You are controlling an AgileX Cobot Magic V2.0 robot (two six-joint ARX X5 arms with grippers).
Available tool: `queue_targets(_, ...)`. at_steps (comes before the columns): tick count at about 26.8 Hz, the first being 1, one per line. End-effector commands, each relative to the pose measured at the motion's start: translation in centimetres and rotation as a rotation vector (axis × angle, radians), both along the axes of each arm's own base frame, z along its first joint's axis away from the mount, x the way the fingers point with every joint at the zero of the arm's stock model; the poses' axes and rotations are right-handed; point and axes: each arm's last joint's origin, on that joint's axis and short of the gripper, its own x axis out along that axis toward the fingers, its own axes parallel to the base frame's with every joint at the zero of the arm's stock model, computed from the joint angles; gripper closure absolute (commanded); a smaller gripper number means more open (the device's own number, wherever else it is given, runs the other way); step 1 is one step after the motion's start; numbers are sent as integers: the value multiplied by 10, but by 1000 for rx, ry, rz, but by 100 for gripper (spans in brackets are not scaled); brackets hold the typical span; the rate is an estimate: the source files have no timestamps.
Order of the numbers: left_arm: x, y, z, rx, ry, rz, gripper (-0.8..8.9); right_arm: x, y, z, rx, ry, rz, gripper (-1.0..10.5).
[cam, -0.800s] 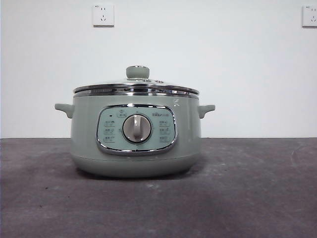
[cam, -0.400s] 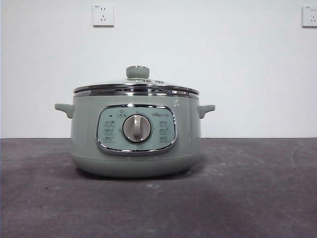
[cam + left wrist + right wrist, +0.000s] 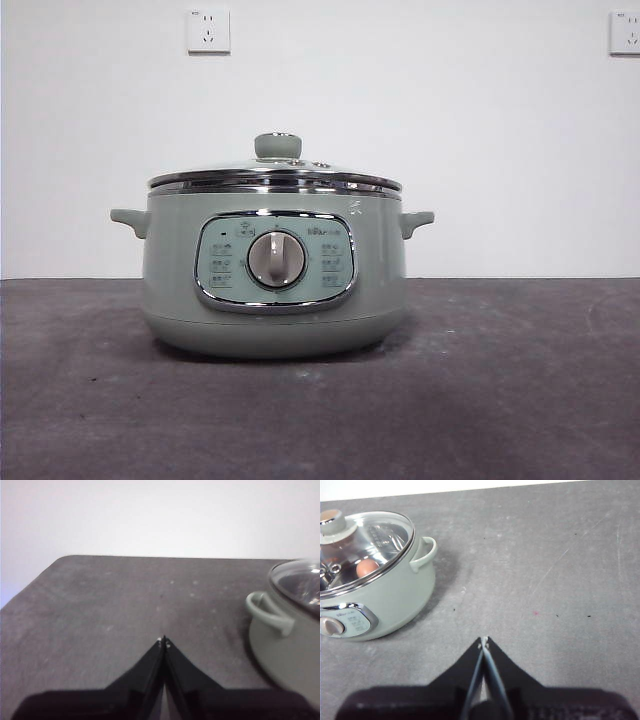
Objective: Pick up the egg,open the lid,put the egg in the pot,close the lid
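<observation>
The sage-green pot (image 3: 275, 285) stands on the dark table, its dial facing the front view. The glass lid (image 3: 275, 175) with its green knob sits shut on the pot's rim. Through the glass in the right wrist view the reddish-brown egg (image 3: 367, 568) lies inside the pot (image 3: 380, 597) under the lid (image 3: 367, 545). My right gripper (image 3: 483, 641) is shut and empty over bare table beside the pot. My left gripper (image 3: 163, 641) is shut and empty on the pot's other side, with the pot (image 3: 287, 650) and its handle at the edge of the left wrist view.
Two wall sockets (image 3: 208, 30) are on the white wall behind. The dark grey tabletop (image 3: 500, 380) stretches around the pot, and its rounded far corner (image 3: 65, 560) shows in the left wrist view.
</observation>
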Motion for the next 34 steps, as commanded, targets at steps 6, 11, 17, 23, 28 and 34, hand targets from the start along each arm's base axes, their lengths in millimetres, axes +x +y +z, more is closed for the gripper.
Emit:
queue_targets(6, -1, 3, -38, 4, 21, 33, 817, 1, 0, -2, 4, 5, -4, 946)
queue_targets(11, 0, 3, -60, -15, 48, 28, 817, 1, 0, -2, 5, 5, -4, 946)
queue_targets(17, 0, 3, -60, -14, 47, 26, 817, 1, 0, -2, 4, 5, -4, 946)
queue_targets(23, 0, 3, -60, -14, 47, 27, 817, 1, 0, -2, 4, 5, -4, 946)
queue_targets(28, 0, 3, -60, -14, 47, 27, 817, 1, 0, -2, 4, 5, -4, 946)
queue_targets(34, 0, 3, -60, -14, 47, 27, 817, 1, 0, -2, -1, 5, -3, 946)
